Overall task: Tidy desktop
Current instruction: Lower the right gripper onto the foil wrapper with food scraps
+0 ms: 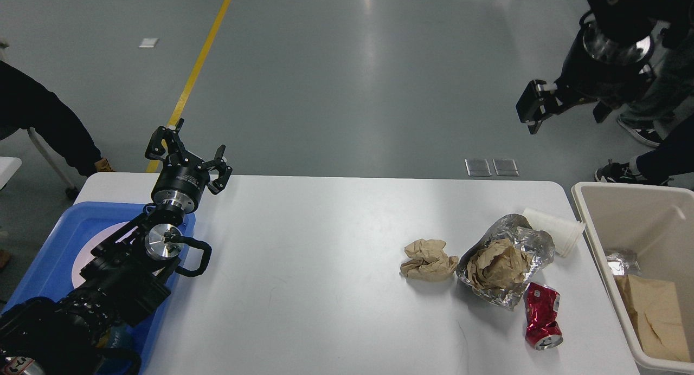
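Observation:
The white desktop (325, 266) holds trash at its right end: a crumpled brown paper ball (428, 260), a foil wrapper with brown paper in it (504, 261), a white paper cup on its side (556, 231) and a crushed red can (542, 316). My left gripper (190, 154) is open and empty above the desktop's far left corner, far from the trash. My right gripper (566, 110) is open and empty, high above the floor beyond the desktop's far right corner.
A beige bin (588, 223) stands off the right edge with foil and a brown paper bag inside. A blue tray (59, 239) lies at the left under my left arm. People's legs and shoes are at the far right and far left.

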You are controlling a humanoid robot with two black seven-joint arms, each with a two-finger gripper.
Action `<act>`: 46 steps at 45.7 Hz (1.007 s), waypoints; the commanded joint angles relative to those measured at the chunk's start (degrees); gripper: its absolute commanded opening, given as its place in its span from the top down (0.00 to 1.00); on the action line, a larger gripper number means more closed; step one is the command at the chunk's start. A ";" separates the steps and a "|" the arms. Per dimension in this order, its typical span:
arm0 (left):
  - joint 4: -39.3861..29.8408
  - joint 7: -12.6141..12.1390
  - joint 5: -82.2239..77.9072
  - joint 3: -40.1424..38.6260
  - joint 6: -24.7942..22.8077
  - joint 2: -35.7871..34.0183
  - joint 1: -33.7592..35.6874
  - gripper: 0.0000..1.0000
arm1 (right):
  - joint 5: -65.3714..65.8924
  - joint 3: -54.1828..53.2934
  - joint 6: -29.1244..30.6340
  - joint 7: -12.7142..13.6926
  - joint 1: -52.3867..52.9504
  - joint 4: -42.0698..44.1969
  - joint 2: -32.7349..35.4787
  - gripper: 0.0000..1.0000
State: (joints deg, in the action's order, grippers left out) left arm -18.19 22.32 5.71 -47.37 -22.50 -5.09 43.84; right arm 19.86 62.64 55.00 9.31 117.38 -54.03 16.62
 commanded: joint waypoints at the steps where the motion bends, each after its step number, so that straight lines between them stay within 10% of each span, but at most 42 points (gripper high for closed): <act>1: 0.00 0.00 0.00 0.00 0.00 -0.01 0.01 0.04 | 0.00 -0.06 -4.09 0.01 -6.80 -0.63 -0.27 0.00; 18: 0.00 0.00 0.00 0.00 0.00 -0.01 0.01 0.04 | -0.17 -1.21 -29.50 0.27 -19.99 -3.45 -0.28 0.00; 46: 0.00 0.00 0.00 0.00 0.00 -0.01 0.01 0.04 | 2.99 -4.10 -41.73 0.36 -36.69 -0.37 -0.10 0.06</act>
State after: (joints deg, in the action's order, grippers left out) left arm -18.19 22.32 5.71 -47.37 -22.50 -5.09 43.84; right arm 23.20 60.07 14.20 9.60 82.96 -55.76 16.20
